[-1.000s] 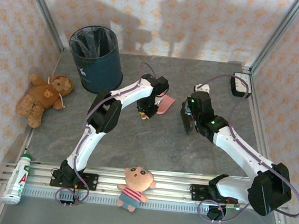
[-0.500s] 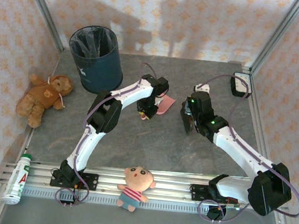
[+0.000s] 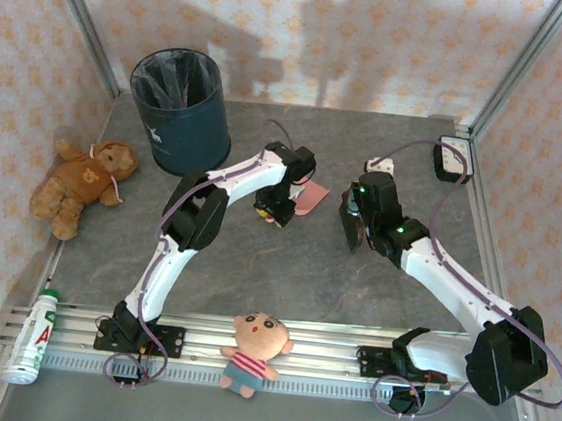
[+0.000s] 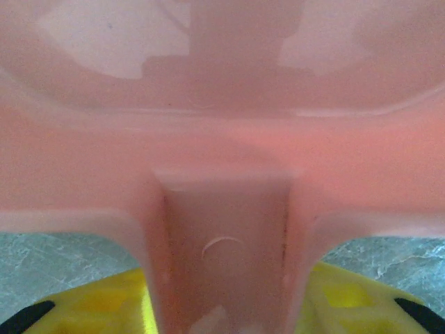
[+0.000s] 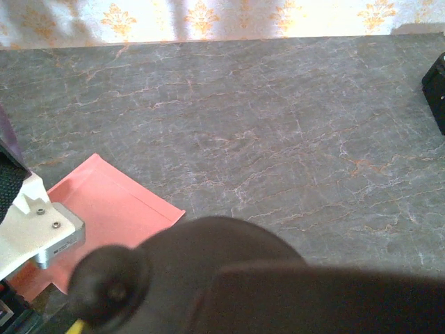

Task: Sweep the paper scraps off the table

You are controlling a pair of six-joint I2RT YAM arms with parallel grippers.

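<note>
Desk (image 3: 285,271), dark grey and mottled like stone, lies under both arms, with a flat pink dustpan (image 3: 309,198) resting on it towards the far side.

The left arm (image 3: 195,212) climbs from its base on the near rail and bends at the elbow. It then reaches away to the dustpan's left edge, its wrist tipped down. The left pincer (image 3: 273,213) sits right at that edge, low over the stone. From its own camera, the dustpan's pink handle (image 4: 226,257) runs straight down between the yellow fingers (image 4: 97,306), one on either side. I cannot tell whether they press on the handle or stand clear of it.

The right arm (image 3: 455,279) stretches from its base across the desk towards the dustpan's right side. The right pincer (image 3: 349,230) hangs there, apart from the dustpan with a strip of bare stone between them, and its jaws are partly open. A dark, rounded, blurred shape (image 5: 229,278) sits close under its camera; what it is I cannot make out. Beyond that shape the dustpan's pink corner (image 5: 111,202) lies flat on the grey surface.
</note>
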